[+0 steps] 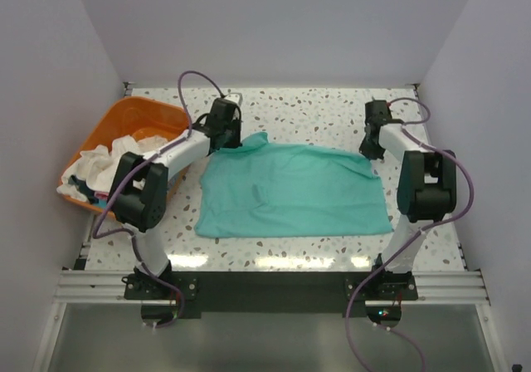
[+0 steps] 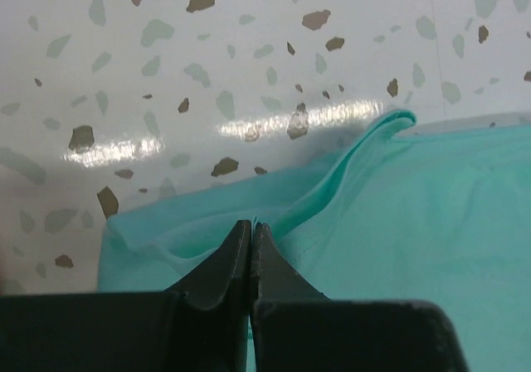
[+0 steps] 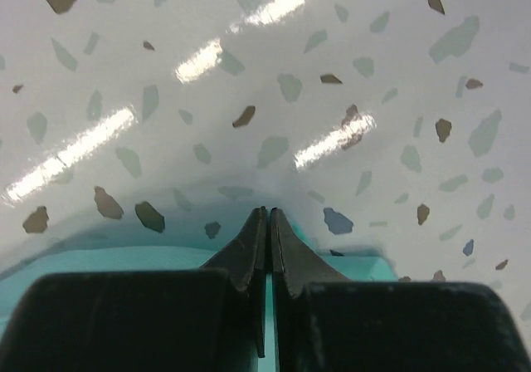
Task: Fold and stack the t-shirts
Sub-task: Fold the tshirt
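A teal t-shirt (image 1: 292, 191) lies spread flat in the middle of the speckled table. My left gripper (image 1: 235, 142) is shut on its far left corner; in the left wrist view (image 2: 251, 225) the fabric (image 2: 398, 214) puckers into a ridge at the jaws. My right gripper (image 1: 373, 152) is shut on the shirt's far right corner; in the right wrist view (image 3: 268, 214) teal cloth (image 3: 124, 260) shows under and between the fingers.
An orange basket (image 1: 116, 127) at the far left holds crumpled white and coloured garments (image 1: 104, 163). White walls enclose the table on three sides. Speckled tabletop (image 1: 307, 106) lies beyond the shirt.
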Controlling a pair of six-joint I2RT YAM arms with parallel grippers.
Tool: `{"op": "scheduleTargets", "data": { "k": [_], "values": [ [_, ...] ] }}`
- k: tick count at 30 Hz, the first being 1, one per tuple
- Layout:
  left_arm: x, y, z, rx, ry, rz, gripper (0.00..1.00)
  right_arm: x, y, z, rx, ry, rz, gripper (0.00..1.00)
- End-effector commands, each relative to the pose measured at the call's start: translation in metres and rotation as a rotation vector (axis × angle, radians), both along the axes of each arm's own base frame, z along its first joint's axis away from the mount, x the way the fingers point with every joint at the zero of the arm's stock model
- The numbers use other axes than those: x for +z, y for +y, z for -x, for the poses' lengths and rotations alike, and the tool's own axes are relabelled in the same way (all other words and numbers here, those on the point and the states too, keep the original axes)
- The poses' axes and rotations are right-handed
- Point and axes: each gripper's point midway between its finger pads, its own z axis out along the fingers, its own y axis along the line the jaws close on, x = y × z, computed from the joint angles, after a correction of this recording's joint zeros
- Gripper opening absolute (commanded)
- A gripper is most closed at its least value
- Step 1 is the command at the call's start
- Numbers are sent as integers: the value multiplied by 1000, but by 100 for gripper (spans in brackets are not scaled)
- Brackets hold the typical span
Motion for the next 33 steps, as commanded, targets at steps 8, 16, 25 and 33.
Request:
{"op": "scheduleTargets", "data": {
  "k": [8,16,25,33],
  "values": [
    [33,2,69,-15,-75,109,0,35,1,32,17,-75,1,0],
    [37,15,120,14,-86,132,0,52,-3,52,20,-79,25,0],
    [24,30,158,49,-54,140,0,59,-2,66,35,-97,21,0],
    [8,27,185,21,-20,193,0,52,-3,78,32,-89,23,0]
  ]
}}
